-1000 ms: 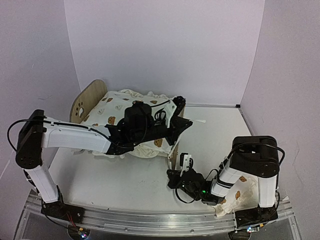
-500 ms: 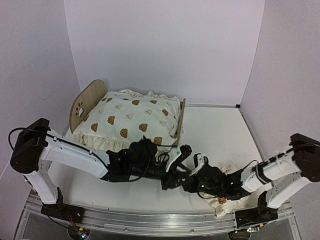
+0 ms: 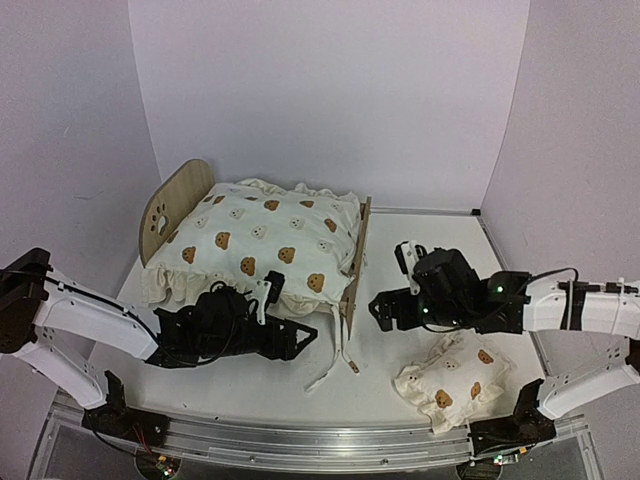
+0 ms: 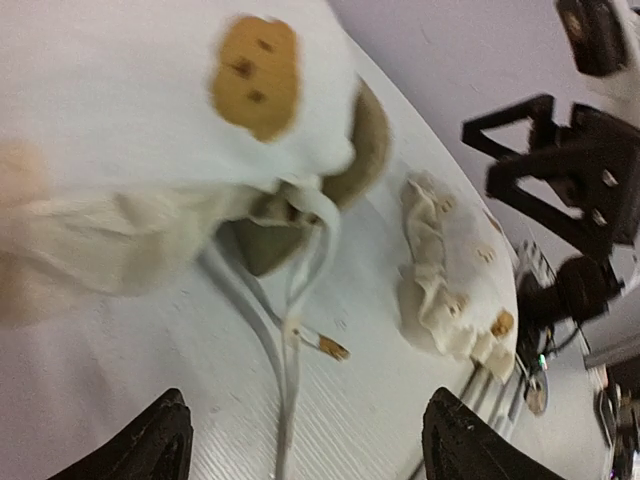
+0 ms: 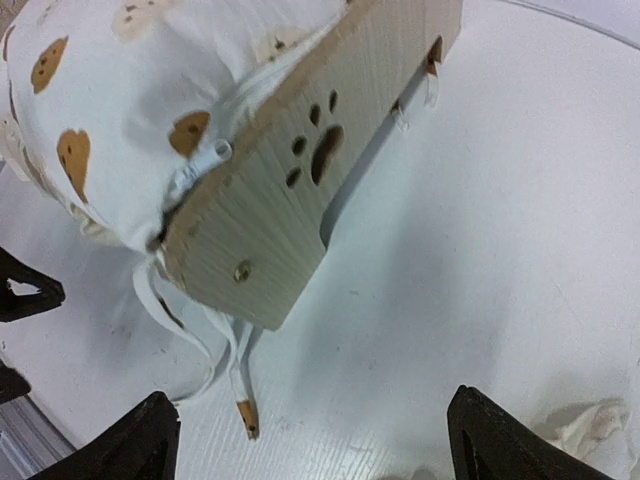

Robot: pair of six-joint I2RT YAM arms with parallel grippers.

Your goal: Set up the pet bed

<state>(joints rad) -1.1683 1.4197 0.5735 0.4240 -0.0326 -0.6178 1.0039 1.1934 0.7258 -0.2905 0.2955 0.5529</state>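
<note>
The pet bed stands at the back left, its light-wood headboard (image 3: 165, 210) with a paw cutout and its low footboard (image 3: 355, 268) (image 5: 300, 190) showing. A cream bear-print cushion (image 3: 260, 245) (image 4: 150, 130) (image 5: 110, 100) covers its base. White ties (image 3: 335, 365) (image 4: 290, 350) (image 5: 205, 360) hang from the cushion's near corner onto the table. My left gripper (image 3: 303, 338) (image 4: 315, 450) is open, low over the table beside those ties, holding nothing. My right gripper (image 3: 383, 309) (image 5: 320, 450) is open and empty, just right of the footboard, pointing at it.
A small cream bear-print pillow (image 3: 455, 380) (image 4: 455, 270) lies on the white table (image 3: 430, 245) at the front right, below the right arm. Purple walls close in the back and both sides. A metal rail (image 3: 300, 440) runs along the near edge.
Both grippers have gone from shut to open. The left arm came off the cushion and down to the table front. The right arm rose and moved right, away from the footboard, uncovering the pillow.
</note>
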